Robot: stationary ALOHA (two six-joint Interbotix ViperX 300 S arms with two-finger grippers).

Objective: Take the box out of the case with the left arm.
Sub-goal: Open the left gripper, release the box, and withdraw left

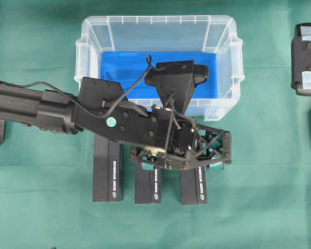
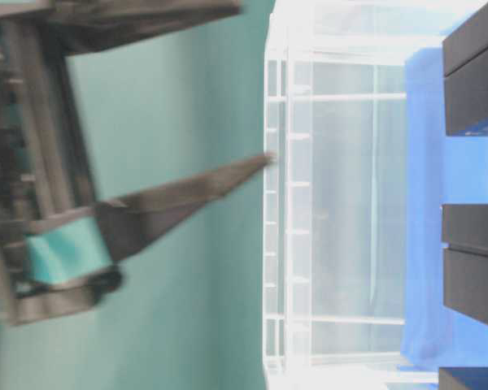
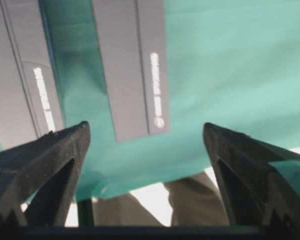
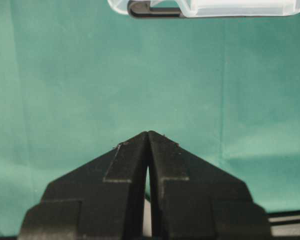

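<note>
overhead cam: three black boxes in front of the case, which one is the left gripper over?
The rightmost box. The open left gripper hangs over its far end; the other two lie further left.

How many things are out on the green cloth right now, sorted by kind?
Black boxes: 3, lying side by side on the cloth in front of the case: left box, middle box, right box
Clear plastic case: 1, with a blue sheet on its bottom; no box shows inside
Total: 4
</note>
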